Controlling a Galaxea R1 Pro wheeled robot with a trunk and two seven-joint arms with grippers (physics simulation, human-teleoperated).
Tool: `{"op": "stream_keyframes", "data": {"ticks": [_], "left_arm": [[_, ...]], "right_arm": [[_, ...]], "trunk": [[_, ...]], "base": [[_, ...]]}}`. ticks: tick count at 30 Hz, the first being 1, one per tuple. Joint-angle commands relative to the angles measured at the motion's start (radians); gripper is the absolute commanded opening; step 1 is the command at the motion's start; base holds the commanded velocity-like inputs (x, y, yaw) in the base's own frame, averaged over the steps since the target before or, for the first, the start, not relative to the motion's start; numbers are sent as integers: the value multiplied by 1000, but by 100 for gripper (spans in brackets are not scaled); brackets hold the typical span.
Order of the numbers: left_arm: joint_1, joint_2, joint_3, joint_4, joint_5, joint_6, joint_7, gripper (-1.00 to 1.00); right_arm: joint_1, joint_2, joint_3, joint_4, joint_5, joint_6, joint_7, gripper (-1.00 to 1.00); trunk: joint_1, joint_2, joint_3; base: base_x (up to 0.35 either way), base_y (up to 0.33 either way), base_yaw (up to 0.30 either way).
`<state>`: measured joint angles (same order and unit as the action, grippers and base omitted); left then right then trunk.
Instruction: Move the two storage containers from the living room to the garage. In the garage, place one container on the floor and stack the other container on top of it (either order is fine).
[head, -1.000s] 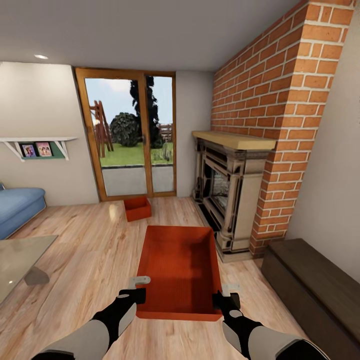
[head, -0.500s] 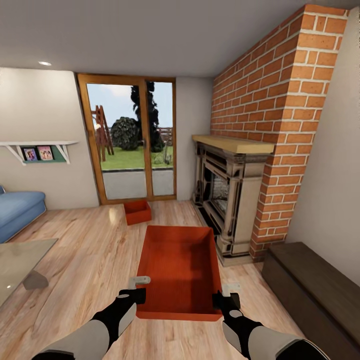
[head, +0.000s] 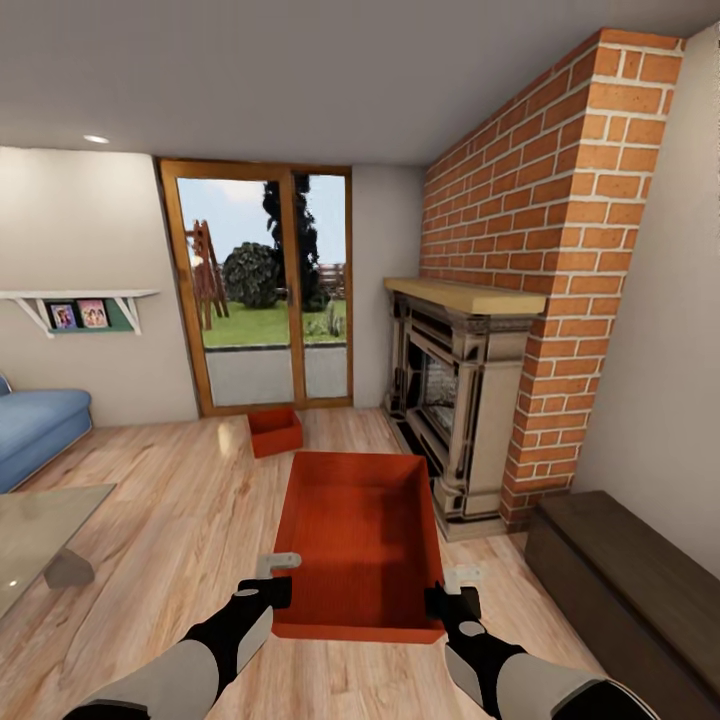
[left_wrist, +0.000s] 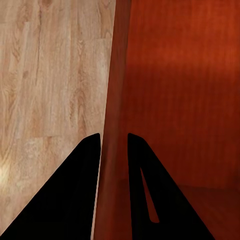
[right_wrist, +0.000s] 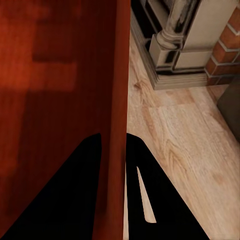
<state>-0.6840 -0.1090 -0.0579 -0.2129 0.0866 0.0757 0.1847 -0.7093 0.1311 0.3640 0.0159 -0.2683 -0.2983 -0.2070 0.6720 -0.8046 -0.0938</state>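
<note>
**Box held at both side walls, living room**

The wood floor (head: 180, 500) lies open to the left of the held box and on toward the glass doors (head: 270, 290). On the right the room is tighter: the fireplace (head: 455, 400) base sits near the box's far right corner, with a dark bench (head: 620, 580) nearer along the right wall. A glass table (head: 40, 530) edges in at near left, a blue sofa (head: 35, 430) beyond it.

Since a second ago the whole view has tilted and drawn back a little; the fireplace and doors sit lower and smaller, while box and arms keep their place.

The near box (head: 360, 540) is held level above the planks. The left gripper (head: 275, 580) is clamped on its left wall, one finger (left_wrist: 75, 195) outside, one inside. The right gripper (head: 452, 585) pinches the right wall likewise. The second box (head: 275, 430) rests on the floor by the doors.
</note>
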Motion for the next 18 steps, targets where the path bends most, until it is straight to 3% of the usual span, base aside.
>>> {"op": "stream_keyframes", "data": {"ticks": [1,18], "left_arm": [[0,10,16,-1,-1,7,25,-100],[0,9,15,0,-1,7,25,-100]], "right_arm": [[0,0,-28,-3,14,-2,0,-100],[2,0,-28,-4,13,-1,0,-100]], "trunk": [[0,-1,0],[0,-1,19]], "base": [[0,0,0],[0,0,0]]}}
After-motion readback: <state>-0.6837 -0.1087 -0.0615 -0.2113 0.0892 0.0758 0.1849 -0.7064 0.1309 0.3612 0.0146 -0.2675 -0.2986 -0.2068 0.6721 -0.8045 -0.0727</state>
